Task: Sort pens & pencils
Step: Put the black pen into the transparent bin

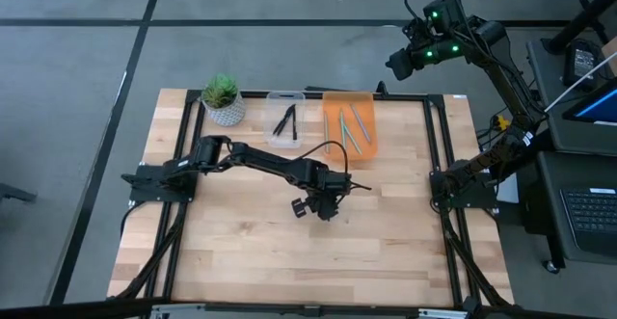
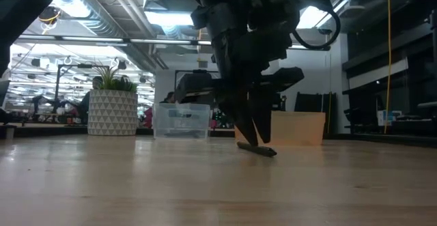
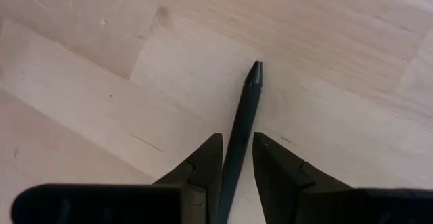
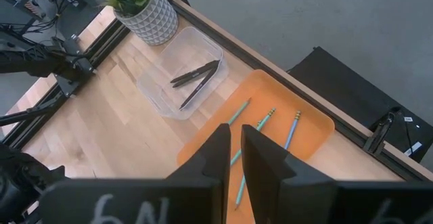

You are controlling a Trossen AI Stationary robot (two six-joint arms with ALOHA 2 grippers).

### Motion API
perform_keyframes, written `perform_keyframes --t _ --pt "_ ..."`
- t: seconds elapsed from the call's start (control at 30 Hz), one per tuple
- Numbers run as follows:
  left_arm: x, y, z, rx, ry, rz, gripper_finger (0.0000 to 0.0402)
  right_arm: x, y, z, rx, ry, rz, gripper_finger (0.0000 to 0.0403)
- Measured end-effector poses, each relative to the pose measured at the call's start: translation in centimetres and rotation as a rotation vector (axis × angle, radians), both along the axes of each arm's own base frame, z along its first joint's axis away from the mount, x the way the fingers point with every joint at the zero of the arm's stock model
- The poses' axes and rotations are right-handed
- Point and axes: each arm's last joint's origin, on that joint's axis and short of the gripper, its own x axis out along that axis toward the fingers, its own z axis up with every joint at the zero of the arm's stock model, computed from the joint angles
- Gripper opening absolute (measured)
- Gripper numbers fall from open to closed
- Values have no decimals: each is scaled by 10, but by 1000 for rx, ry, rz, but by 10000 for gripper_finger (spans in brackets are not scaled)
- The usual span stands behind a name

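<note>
A black pen (image 3: pixel 247 102) lies flat on the wooden table near its middle (image 1: pixel 359 186) (image 2: pixel 263 151). My left gripper (image 3: pixel 238 136) stands over it (image 1: pixel 328 206) (image 2: pixel 251 140), fingers pointing down and open around the pen. Other black pens (image 4: pixel 196 75) lie in a clear bin (image 1: pixel 286 117) at the far edge. Pale teal pencils (image 4: pixel 260 126) lie in an orange tray (image 1: pixel 333 102) beside it. My right gripper (image 1: pixel 397 66) hangs high beyond the table's far right corner, part open. My left gripper has the black pen's barrel (image 3: pixel 237 149) between its two fingers, some way back from the pointed tip (image 3: pixel 256 68). The fingers (image 2: pixel 242 127) come from above, pointing down, across the pen. The pen lies flat on the table.
A potted plant (image 1: pixel 222 99) in a patterned white pot stands at the far left corner next to the clear bin. A dark frame (image 1: pixel 434 136) runs around the tabletop. Bare wood (image 1: pixel 289 261) stretches toward the near edge.
</note>
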Motion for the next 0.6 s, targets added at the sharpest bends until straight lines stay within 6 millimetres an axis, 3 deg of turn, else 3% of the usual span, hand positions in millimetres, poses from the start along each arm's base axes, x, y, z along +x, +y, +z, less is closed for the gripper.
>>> perform_keyframes --t 0.6 --pt "4 9 -20 -28 41 35 78 1 0 1 8 -18 19 39"
